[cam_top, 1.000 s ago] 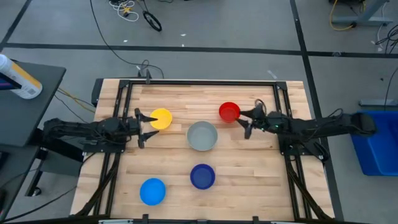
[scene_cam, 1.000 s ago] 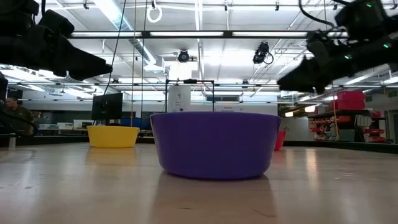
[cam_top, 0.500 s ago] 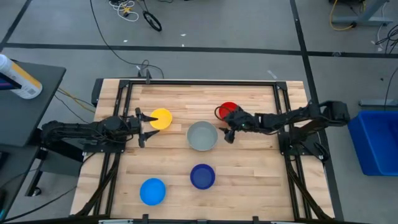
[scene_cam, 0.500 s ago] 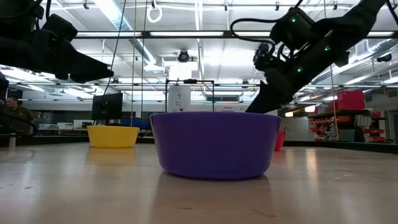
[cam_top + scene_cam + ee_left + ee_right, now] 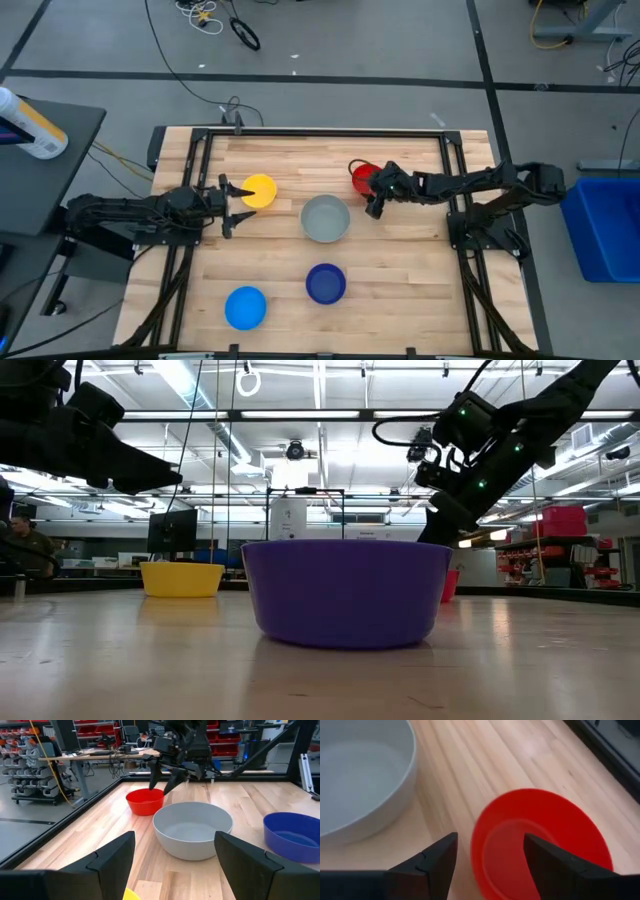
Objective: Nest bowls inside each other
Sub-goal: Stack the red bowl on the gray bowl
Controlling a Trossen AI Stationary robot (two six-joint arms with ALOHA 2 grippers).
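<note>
Now we saw the right gripper (image 5: 371, 189) over the red bowl (image 5: 362, 178), fingers spread astride its near rim.
We noted the left gripper (image 5: 224, 206), fingers spread, beside the yellow bowl (image 5: 261, 191); grey bowl (image 5: 325, 218) mid-worktop.

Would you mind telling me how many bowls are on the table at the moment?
5, all separate, none nested. Yellow bowl far left by the left gripper; red bowl far right under the right gripper; grey bowl in the centre; dark blue bowl and light blue bowl along the near edge.
</note>
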